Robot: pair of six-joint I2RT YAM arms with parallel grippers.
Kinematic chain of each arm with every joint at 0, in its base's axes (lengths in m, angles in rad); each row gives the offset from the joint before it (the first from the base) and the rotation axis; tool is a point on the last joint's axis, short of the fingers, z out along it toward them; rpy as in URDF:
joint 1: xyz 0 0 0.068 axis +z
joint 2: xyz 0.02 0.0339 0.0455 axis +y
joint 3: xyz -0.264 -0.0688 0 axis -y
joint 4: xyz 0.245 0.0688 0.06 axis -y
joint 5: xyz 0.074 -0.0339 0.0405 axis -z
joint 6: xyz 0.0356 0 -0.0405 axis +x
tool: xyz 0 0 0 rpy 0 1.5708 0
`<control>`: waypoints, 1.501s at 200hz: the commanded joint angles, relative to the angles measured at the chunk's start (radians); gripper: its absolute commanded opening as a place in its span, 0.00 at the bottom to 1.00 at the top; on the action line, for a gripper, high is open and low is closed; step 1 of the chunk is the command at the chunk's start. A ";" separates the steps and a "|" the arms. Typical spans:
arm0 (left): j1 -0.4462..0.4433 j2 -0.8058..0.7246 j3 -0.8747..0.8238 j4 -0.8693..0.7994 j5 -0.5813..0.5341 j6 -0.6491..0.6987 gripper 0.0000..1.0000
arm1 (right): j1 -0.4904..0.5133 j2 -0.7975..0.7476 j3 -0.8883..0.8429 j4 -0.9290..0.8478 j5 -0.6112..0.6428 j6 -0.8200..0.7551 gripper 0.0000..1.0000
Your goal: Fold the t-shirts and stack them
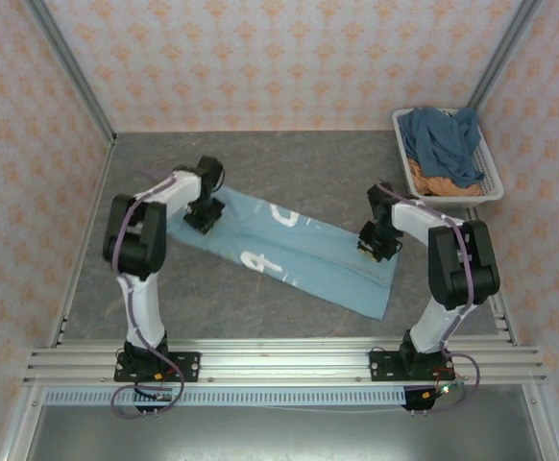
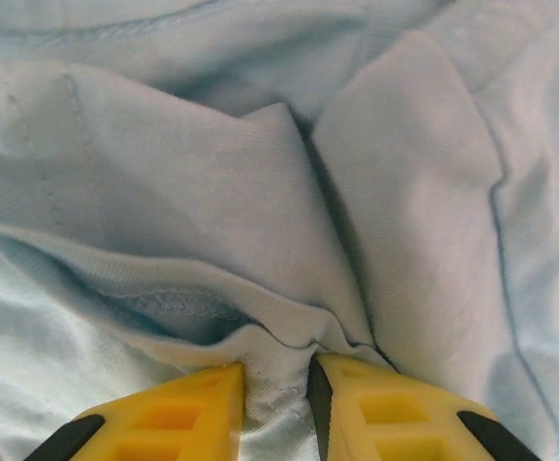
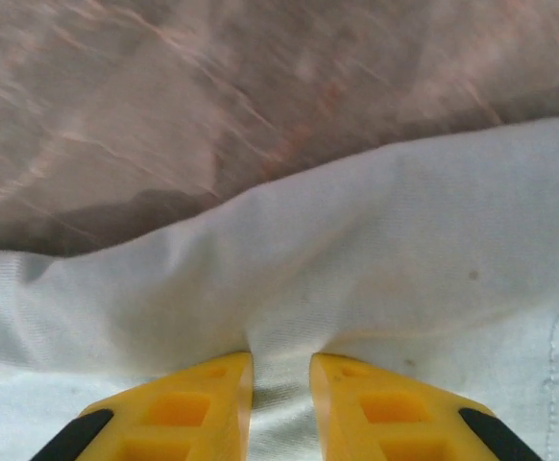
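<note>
- Light blue cloth on the left: the left gripper (image 1: 204, 217) is down on the far-left end of the light blue t-shirt (image 1: 289, 252). In its wrist view the yellow fingers (image 2: 183, 413) are a little apart around a bunched ridge of that fabric.
- Centre: the shirt lies as a long band slanting across the grey table (image 1: 289, 163), from far left down to near right, with its white lettering (image 1: 254, 259) face up.
- Over to the right gripper (image 1: 377, 245), planted on the shirt's right end, near its far edge. Up close its fingers (image 3: 385, 408) are opening around a small pleat of cloth, and the table surface shows just beyond the hem.
- Far right corner: the white basket (image 1: 492, 171) holds the slate-blue t-shirt (image 1: 443, 142), heaped over the orange t-shirt (image 1: 431, 182).
</note>
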 commanded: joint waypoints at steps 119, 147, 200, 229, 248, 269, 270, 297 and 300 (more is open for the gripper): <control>-0.050 0.711 1.160 0.392 0.240 -0.106 0.46 | 0.446 -0.064 -0.118 0.180 -0.099 0.884 0.34; -0.044 0.555 1.147 0.244 0.232 0.011 0.56 | 0.441 -0.155 -0.056 0.058 -0.046 0.844 0.42; -0.099 -0.026 0.373 0.134 0.265 0.187 0.53 | 0.370 -0.403 -0.034 -0.103 0.051 0.509 0.46; -0.179 -0.332 -0.140 0.121 0.337 0.191 0.48 | 0.289 -0.507 -0.083 -0.131 -0.004 0.198 0.47; -0.268 -0.479 -0.421 0.122 0.380 0.178 0.47 | 0.270 -0.514 -0.106 -0.166 -0.052 0.041 0.47; -0.371 -0.600 -0.673 0.181 0.408 0.102 0.48 | 0.265 -0.495 -0.152 -0.165 -0.097 -0.048 0.47; -0.377 -0.606 -0.681 0.183 0.407 0.099 0.48 | 0.264 -0.493 -0.155 -0.164 -0.099 -0.051 0.47; -0.447 -0.704 -0.842 0.239 0.389 0.015 0.52 | 0.262 -0.435 -0.223 -0.106 -0.163 -0.077 0.47; -0.451 -0.709 -0.853 0.251 0.390 0.006 0.52 | 0.262 -0.430 -0.228 -0.101 -0.166 -0.078 0.47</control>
